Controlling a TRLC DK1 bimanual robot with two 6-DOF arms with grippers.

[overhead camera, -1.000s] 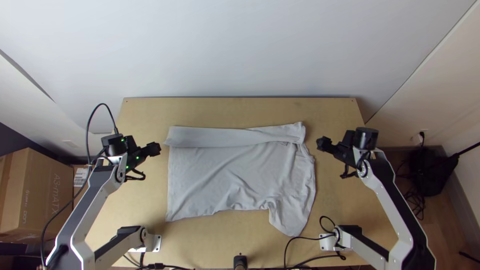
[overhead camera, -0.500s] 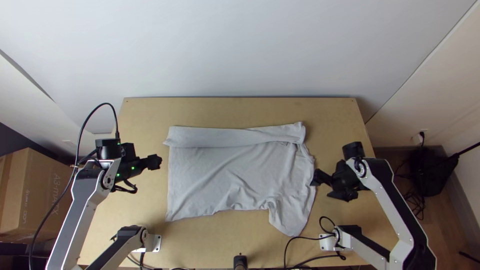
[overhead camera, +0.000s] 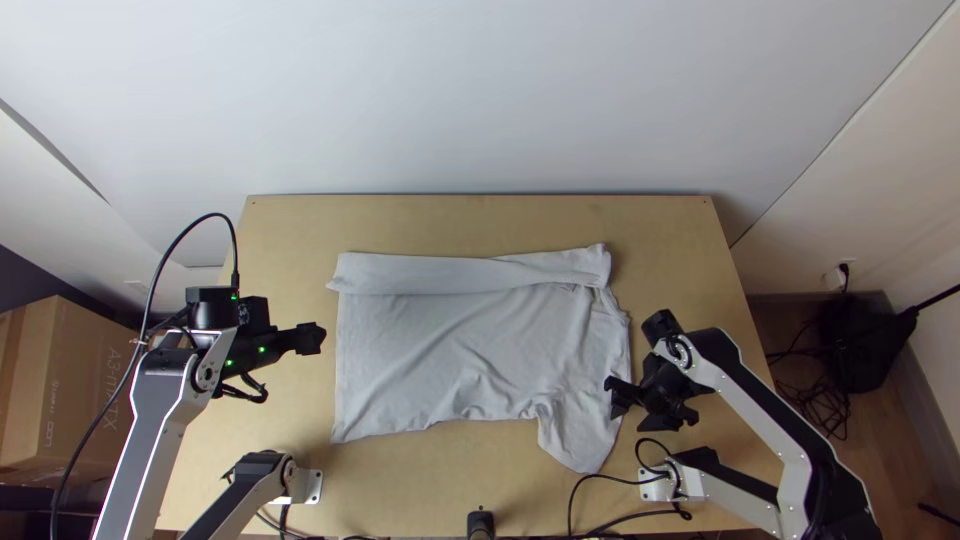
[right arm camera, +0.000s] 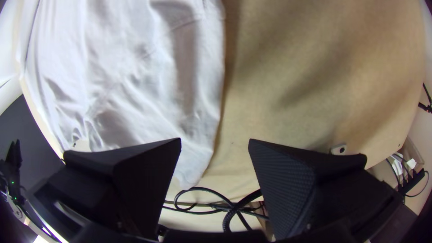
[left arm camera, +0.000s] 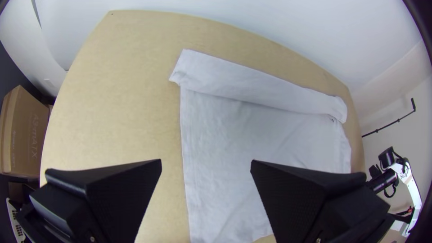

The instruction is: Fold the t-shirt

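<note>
T-shirt, light grey, laid out mid-table, some creases in the body. Far side is turned over into a long folded strip running left to right; rest is a single spread area, hem side toward my left arm, collar side toward my right. One sleeve sticks out at the near right corner, toward the near edge of the table. My left gripper is just off the shirt's left side in the top view, holding nothing; in the left wrist view its fingers stand wide apart. My right gripper is at the shirt's right edge, by the sleeve, nothing held; in the right wrist view the fingers are well apart too, one in front of the cloth's edge, the other over bare wood. Can't tell if the right tips touch the cloth. Black cables lie near the sleeve end. Cardboard box sits beside the table, past my left arm.
</note>
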